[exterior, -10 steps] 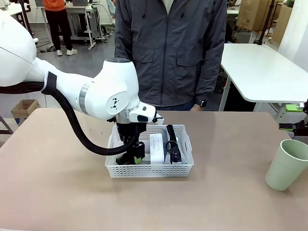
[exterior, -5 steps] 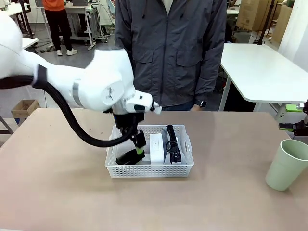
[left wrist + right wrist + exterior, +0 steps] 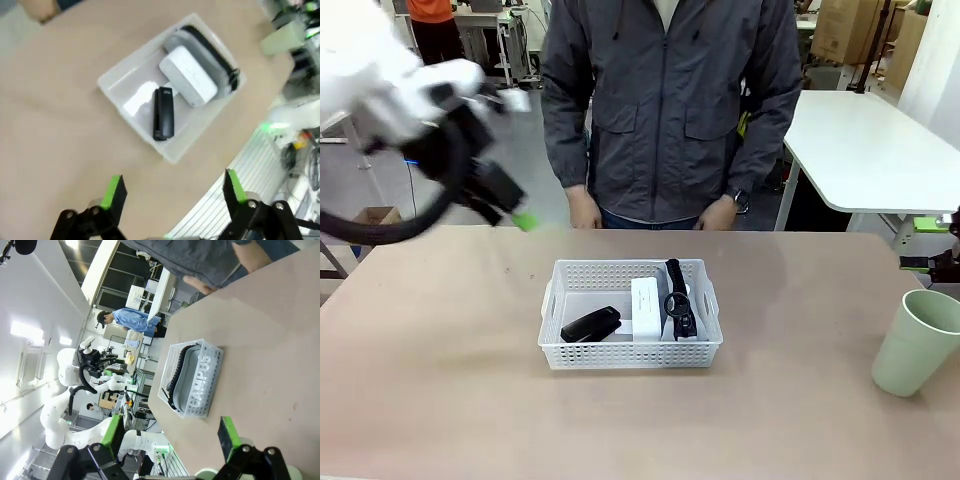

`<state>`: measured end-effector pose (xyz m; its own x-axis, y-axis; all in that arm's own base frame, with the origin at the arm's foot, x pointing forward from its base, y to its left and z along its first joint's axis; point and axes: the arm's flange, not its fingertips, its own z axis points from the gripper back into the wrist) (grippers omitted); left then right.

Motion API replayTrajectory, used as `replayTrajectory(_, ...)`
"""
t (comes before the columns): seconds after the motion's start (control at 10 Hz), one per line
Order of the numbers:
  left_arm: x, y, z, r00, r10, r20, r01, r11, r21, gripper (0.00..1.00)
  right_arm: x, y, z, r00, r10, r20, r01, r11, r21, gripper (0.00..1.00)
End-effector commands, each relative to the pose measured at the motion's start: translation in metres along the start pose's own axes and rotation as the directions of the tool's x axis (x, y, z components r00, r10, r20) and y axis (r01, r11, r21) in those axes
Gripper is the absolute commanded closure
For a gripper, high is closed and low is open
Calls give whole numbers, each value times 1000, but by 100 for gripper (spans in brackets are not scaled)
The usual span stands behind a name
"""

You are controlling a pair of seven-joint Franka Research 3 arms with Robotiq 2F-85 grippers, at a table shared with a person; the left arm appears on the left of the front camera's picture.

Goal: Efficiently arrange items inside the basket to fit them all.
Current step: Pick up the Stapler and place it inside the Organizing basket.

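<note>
Hovering high over the table's [image 3: 440,400] left side, the left gripper [image 3: 174,187] has its jaws spread wide and holds nothing. At centre, the white lattice basket [image 3: 630,355] contains, from left to right, the black stapler [image 3: 591,325] lying flat, the small white box [image 3: 645,308] just beside it, and the grey zip pouch [image 3: 676,300] with its black strap against the right wall, while a person's jacket [image 3: 670,100] rises behind the far edge. Well apart at the right, the pale green cup [image 3: 917,343] stands upright on the table outside the basket, near the right gripper [image 3: 170,435], whose jaws are likewise wide and empty.
</note>
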<state>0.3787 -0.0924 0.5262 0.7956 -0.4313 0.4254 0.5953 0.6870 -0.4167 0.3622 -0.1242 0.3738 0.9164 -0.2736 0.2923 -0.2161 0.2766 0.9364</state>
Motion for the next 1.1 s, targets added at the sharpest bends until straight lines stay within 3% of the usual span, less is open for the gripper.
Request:
replayTrajectory(0.0,-55,76,35,959,243,147,-225,966,-131,0,1,4,-1,1000,-10,10,10,1000,-8,0)
replayTrajectory(0.2,-114,154,44,848,456,271,-341,860,-379,0,1,4,-1,1000,-10,10,10,1000,-8,0)
replayTrajectory(0.4,-163,210,26,744,609,275,-377,722,-580,0,1,4,-1,1000,-10,10,10,1000,-8,0)
replayTrajectory(0.5,-171,222,18,733,628,261,-373,692,-618,0,1,4,-1,1000,-10,10,10,1000,-8,0)
replayTrajectory(0.6,-168,226,14,752,607,256,-332,685,-649,0,1,4,-1,1000,-10,10,10,1000,-8,0)
replayTrajectory(0.7,-188,208,31,723,636,271,-423,717,-555,0,1,4,-1,1000,-10,10,10,1000,-8,0)
replayTrajectory(1.0,-188,208,31,723,636,271,-423,717,-555,0,1,4,-1,1000,-10,10,10,1000,-8,0)
